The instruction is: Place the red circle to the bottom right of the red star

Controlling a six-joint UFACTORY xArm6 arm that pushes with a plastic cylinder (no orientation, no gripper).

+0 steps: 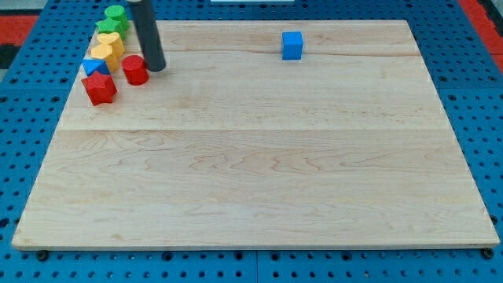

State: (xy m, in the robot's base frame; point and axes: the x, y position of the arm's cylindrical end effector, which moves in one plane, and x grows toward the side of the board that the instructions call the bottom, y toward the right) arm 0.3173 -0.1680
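The red circle [135,70] stands near the board's top left. The red star [99,88] lies just to its lower left, a small gap between them. My tip [155,67] rests on the board right beside the red circle, on its right side, touching or nearly touching it. The dark rod rises from there to the view's top edge.
A cluster sits at the top left corner: a blue block [95,67], a yellow block [103,53], another yellow block [112,41], a green block [108,26] and a green block [116,13]. A blue cube [292,45] stands alone at the top middle. The wooden board [259,173] lies on a blue pegboard.
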